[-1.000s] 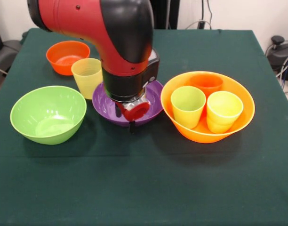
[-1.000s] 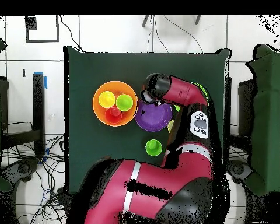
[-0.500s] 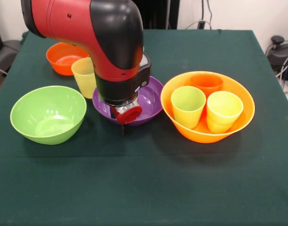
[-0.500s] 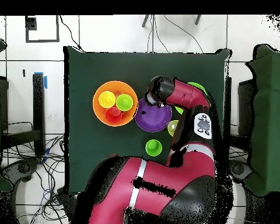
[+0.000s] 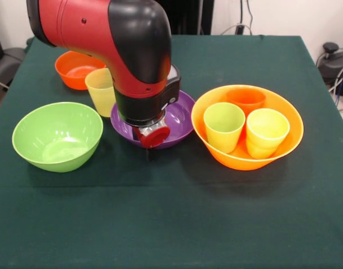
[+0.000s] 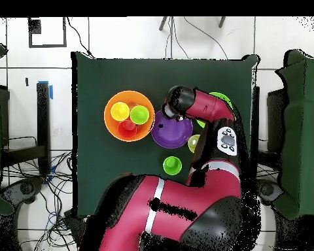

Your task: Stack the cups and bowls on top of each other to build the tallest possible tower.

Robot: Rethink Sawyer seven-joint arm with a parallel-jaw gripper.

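Note:
The largest yellow-orange bowl [image 5: 289, 140] stands at the right and holds three upright cups: lime green [image 5: 223, 126], yellow [image 5: 265, 131] and orange [image 5: 246, 100]. The wide purple bowl [image 5: 181, 120] sits in the middle. My gripper [image 5: 148, 151] hangs under the wrist at the purple bowl's near left rim, and I cannot tell how it stands. A pale yellow cup [image 5: 101, 89] stands just left of the purple bowl. The lime green bowl [image 5: 58, 136] is at the near left, and the small orange bowl [image 5: 79, 67] at the far left. No purple or dark green cups are in view.
The overhead view shows the big bowl [image 6: 110, 108], the purple bowl [image 6: 171, 134] and one more green cup [image 6: 172, 165] standing alone toward the robot's base, hidden behind the arm in the front view. My arm [image 6: 205, 108] covers most of the lime green bowl there.
Over the last second my wrist shifted a little left and toward the purple bowl's near rim. In the last half second nothing visibly moved. The bowls and cups stayed in place.

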